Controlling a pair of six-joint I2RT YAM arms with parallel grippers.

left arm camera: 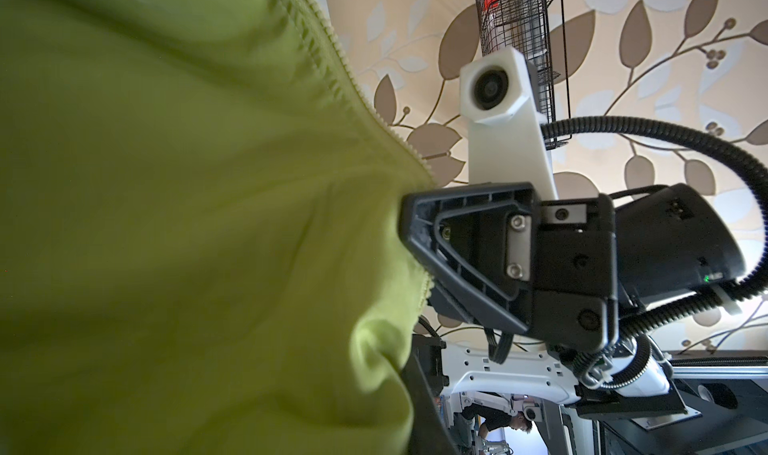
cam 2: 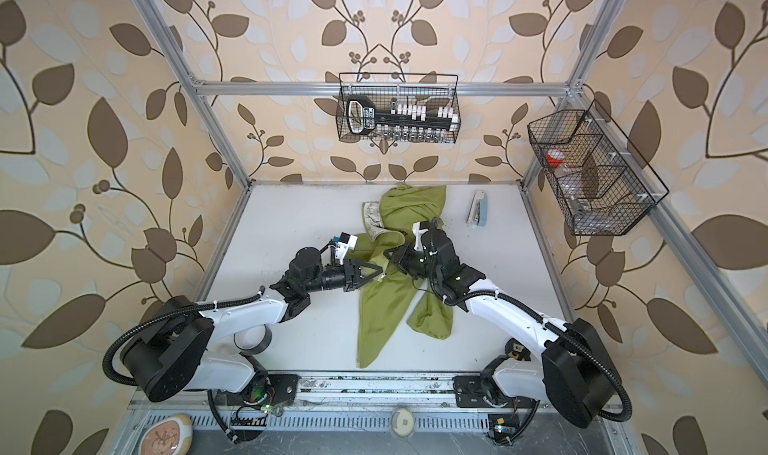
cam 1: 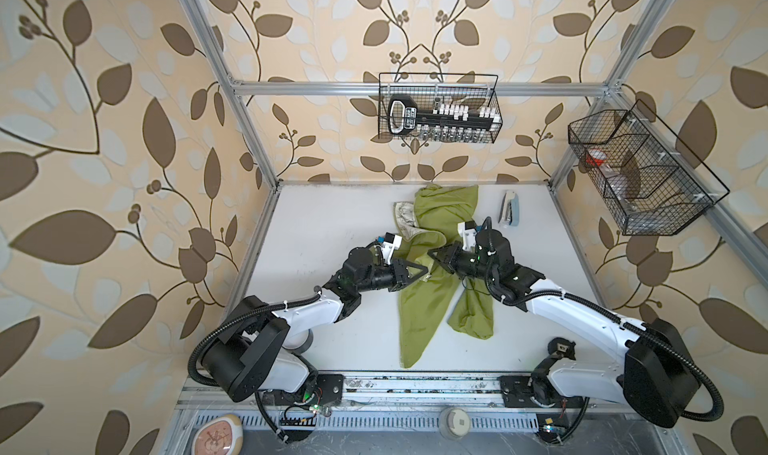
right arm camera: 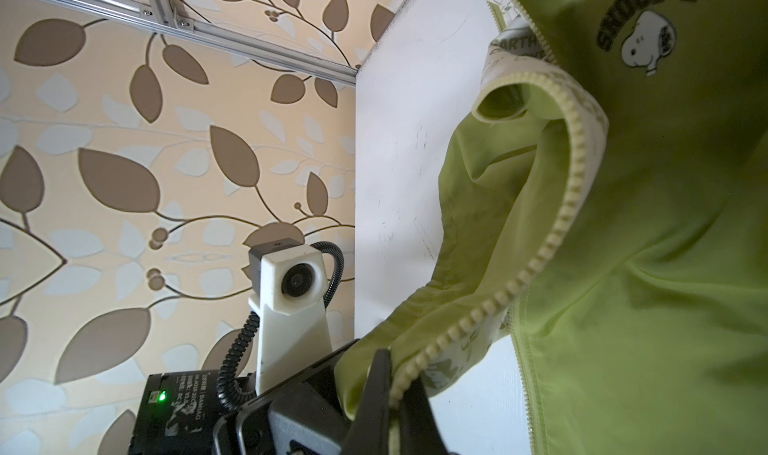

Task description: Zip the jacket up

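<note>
- Progress: none of the zip is closed. In the right wrist view the zipper teeth (right arm camera: 573,208) run loose along an open front edge, and you can see no slider.
- The jacket (cam 1: 440,224) lies rumpled mid-table (cam 1: 332,224), between both arms.
- Your left tool (cam 1: 422,272) is nearly closed, with a zipper edge nipped between its jaws.
- Your right tool (left arm camera: 409,220) is fully closed, pinching the same toothed edge of the jacket.
- Left to do, by my judgement: mate the 2 zipper ends, then run the slider up.
- Count: 1 jacket, 2 tools, 1 stapler (cam 1: 509,208), 2 wire baskets (cam 1: 438,108).
</note>
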